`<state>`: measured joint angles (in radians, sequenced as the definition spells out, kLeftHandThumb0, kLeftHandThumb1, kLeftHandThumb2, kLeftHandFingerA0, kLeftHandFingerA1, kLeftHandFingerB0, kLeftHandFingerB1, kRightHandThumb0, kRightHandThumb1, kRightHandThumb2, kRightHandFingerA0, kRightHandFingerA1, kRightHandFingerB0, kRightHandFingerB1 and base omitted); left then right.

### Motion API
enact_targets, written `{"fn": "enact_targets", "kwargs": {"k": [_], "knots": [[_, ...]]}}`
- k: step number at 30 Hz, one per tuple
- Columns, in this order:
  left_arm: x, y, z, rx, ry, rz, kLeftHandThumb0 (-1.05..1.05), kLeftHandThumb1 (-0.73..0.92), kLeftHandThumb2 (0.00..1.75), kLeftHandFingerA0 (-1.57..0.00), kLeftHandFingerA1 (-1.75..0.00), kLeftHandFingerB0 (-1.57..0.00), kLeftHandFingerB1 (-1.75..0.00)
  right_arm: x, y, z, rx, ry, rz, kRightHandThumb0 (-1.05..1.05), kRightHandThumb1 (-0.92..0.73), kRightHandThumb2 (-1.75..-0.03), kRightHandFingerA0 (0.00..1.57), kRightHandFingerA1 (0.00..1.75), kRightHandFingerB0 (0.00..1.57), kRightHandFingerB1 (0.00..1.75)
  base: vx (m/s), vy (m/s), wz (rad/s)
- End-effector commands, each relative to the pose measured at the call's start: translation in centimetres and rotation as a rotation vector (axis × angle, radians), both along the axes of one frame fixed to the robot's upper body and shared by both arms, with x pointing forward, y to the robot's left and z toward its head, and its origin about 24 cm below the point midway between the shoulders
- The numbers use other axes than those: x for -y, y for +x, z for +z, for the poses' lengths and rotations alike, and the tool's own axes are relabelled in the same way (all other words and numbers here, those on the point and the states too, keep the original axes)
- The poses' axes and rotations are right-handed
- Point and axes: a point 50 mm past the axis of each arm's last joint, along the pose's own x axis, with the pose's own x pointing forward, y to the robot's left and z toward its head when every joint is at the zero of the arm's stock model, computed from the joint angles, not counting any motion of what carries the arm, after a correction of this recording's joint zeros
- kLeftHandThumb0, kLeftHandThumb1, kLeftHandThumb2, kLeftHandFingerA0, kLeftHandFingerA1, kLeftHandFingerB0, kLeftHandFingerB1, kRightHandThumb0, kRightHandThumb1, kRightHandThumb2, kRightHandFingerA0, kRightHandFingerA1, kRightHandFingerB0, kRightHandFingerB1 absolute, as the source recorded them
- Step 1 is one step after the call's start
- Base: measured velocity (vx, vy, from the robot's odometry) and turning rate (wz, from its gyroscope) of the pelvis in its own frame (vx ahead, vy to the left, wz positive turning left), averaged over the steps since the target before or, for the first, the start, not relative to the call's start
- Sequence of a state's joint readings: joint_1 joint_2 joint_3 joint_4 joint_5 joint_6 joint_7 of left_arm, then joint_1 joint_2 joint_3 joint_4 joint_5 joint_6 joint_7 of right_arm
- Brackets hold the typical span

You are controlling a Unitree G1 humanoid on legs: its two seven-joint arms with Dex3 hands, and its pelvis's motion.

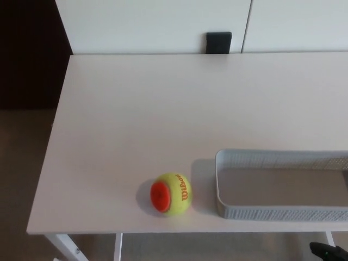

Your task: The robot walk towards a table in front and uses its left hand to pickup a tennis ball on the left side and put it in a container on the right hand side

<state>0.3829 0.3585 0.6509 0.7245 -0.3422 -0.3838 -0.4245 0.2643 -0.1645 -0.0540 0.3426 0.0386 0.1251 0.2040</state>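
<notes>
Right hand (328,252) barely in frame (open or closed, cannot tell); tennis ball (171,194) untouched beside container (272,212).

Only a small part of me shows, at the near right corner: my right hand (329,253). It is matt black, with a blunt, angular outline and a faint greenish speck (324,251) on its left side. Finer detail is too dark to tell.

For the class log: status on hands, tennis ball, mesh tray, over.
Left hand not in view; right hand barely showing. Yellow-and-orange tennis ball on white table, beside grey mesh tray. Nothing between.
</notes>
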Motion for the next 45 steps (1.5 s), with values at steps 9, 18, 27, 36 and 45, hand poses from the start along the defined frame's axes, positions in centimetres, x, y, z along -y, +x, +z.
{"fn": "enact_targets", "kwargs": {"k": [9,18,27,36,45], "knots": [[9.9,9.4,21.5,0.536,0.591,-0.578,-0.37,0.45,0.54,-0.09,-0.3,-0.07,-0.25,0.5,0.7,0.1,-0.016,-0.012,-0.04,0.0,-0.56,-0.98,0.08,0.53,0.08,0.52,0.0,0.0,0.0],[16.5,13.5,22.6,0.529,0.735,-0.87,-0.43,0.4,0.62,-0.08,-0.31,-0.08,-0.2,0.5,0.8,0.2,-0.009,-0.02,-0.013,-0.03,-0.56,-0.99,0.09,0.54,0.08,0.52,0.0,0.0,0.0],[22.9,17.9,21.1,0.426,0.799,-1.101,-0.44,0.28,0.65,-0.06,-0.35,-0.05,-0.25,0.4,1.5,0.4,-0.003,-0.031,-0.015,-0.04,-0.55,-0.99,0.1,0.54,0.09,0.52,0.0,0.0,0.0],[26.4,18.2,19.0,0.298,0.868,-1.282,-0.36,0.26,0.68,0.0,-0.33,-0.03,-0.29,0.3,2.1,0.8,0.012,-0.055,0.022,-0.01,-0.74,-0.7,0.18,0.53,0.11,0.46,0.0,0.0,0.0],[27.9,18.8,17.3,0.203,0.946,-1.329,-0.4,0.28,0.66,-0.03,-0.26,-0.02,-0.19,0.1,2.2,0.9,0.013,-0.055,0.024,0.0,-0.55,-0.98,0.1,0.53,0.1,0.52,0.0,0.0,0.0]]}}
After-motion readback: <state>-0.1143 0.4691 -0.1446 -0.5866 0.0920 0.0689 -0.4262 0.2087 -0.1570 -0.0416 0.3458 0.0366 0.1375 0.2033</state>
